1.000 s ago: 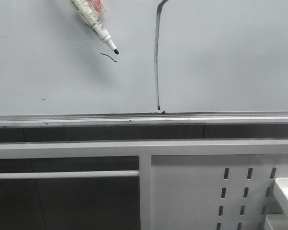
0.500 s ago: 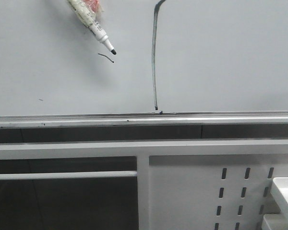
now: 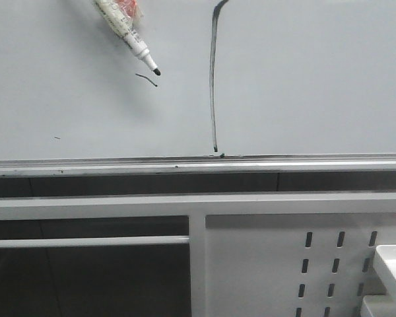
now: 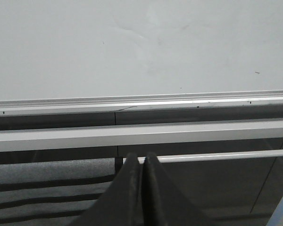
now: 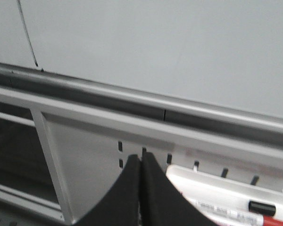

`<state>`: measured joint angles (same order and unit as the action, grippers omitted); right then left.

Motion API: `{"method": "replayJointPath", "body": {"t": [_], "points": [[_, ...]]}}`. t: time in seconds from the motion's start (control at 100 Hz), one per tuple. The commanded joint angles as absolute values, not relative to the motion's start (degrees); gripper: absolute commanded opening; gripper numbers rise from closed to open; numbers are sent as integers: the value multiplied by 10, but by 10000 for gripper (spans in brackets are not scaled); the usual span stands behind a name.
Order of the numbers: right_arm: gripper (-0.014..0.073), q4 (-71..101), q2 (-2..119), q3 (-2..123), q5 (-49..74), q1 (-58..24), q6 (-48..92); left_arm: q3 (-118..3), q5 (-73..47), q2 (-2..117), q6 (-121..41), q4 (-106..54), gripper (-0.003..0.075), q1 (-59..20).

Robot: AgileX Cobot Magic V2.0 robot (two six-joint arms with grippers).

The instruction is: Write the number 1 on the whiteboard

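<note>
The number 1 is a long thin black stroke with a hooked top on the whiteboard, ending at the silver rail. It also shows in the right wrist view. A white marker slants down from the top edge, its black tip just above a short curved dash; what holds it is out of view. My left gripper is shut and empty, below the rail. My right gripper is shut and empty, in front of the slotted panel. Neither gripper shows in the front view.
A white metal panel with slots stands under the board at the right. A white tray hangs on it, holding a marker with a red end; its corner shows in the front view. Grey frame bars run below the rail.
The whole front view shifted a little to the left between one second and half a second ago. Since then nothing has visibly moved; the marker tip stays by the short dash.
</note>
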<state>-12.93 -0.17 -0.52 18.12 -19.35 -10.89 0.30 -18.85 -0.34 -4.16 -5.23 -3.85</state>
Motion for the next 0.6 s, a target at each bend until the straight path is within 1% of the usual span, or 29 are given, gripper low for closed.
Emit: {"method": "replayJointPath", "body": {"t": [0.0,0.59], "points": [[-63,-138,-15,-12,178,-189,-112,22,-154,-16,-35,-54,-20,-37],[-63,-143,-17,-12,175,-189,-112,22,-154,-16,-35,-55,-20,-37]]}}
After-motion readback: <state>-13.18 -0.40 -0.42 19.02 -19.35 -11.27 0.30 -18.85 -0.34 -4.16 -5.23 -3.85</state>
